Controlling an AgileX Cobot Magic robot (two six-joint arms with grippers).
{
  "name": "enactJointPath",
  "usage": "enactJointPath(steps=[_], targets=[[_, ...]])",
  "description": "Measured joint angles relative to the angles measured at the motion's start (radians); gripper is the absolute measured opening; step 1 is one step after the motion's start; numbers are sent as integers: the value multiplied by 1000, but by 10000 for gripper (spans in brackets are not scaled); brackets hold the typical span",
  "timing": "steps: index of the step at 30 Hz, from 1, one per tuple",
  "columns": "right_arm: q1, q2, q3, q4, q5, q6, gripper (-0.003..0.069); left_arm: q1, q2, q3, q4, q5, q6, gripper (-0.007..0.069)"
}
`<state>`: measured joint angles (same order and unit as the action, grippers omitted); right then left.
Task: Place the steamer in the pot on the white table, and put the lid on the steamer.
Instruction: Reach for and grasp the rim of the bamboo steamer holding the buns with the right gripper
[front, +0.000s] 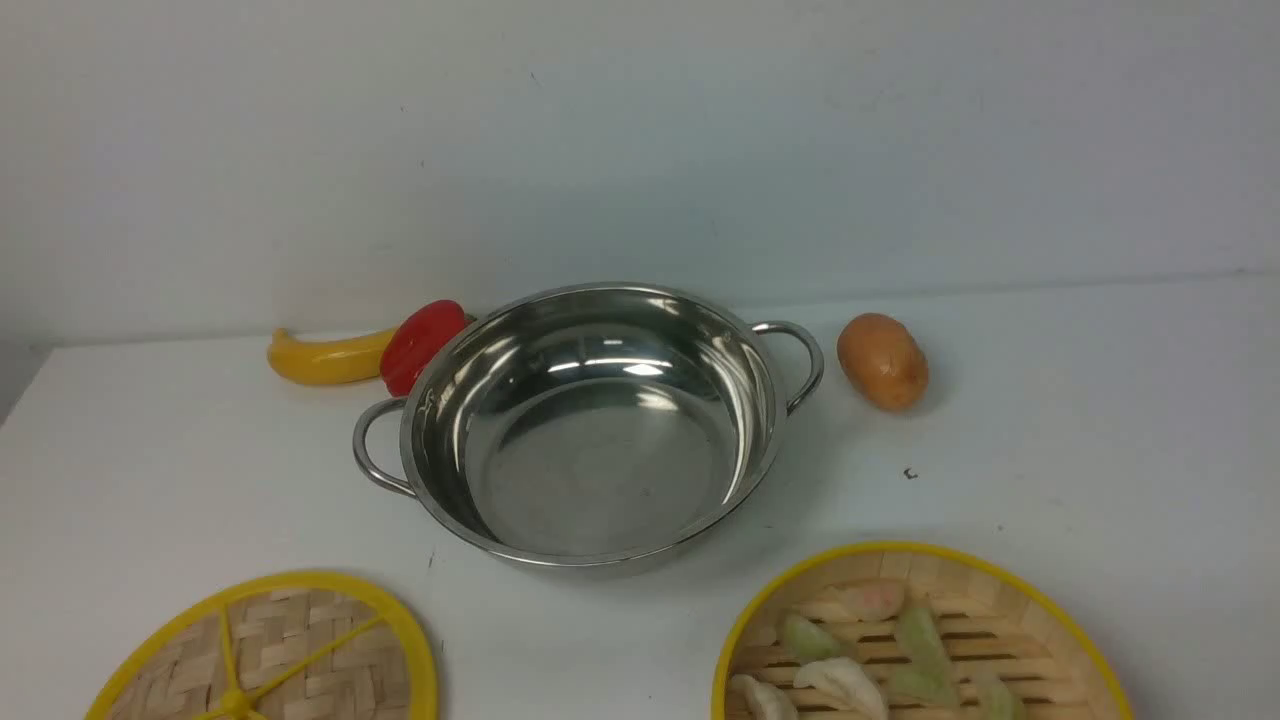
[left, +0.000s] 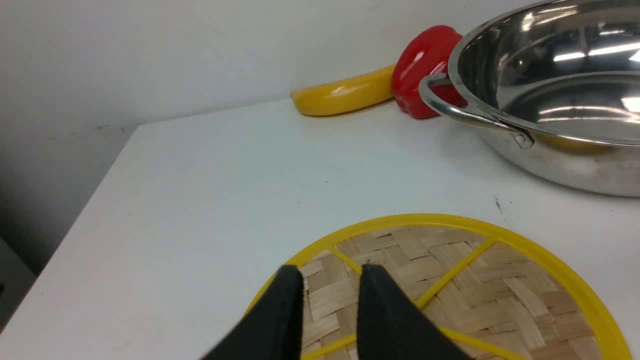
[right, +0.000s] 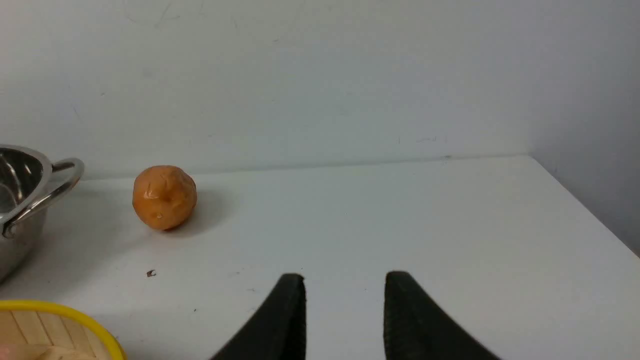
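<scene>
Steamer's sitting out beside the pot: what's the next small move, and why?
I'd probably ease the open right gripper toward the near rim of the steamer: the pot is empty, the food is already in the steamer, and the lid should go on only afterwards.

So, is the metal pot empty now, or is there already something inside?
Empty: the front view shows the bare shiny bottom of the pot, with only light reflections in it.
</scene>
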<state>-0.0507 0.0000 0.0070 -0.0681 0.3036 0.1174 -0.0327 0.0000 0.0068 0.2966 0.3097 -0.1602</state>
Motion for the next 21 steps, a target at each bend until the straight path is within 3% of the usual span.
enactJointPath(steps=[21], targets=[[0,0,0,0,0,0,243,0,0,0,0,0,0,171]])
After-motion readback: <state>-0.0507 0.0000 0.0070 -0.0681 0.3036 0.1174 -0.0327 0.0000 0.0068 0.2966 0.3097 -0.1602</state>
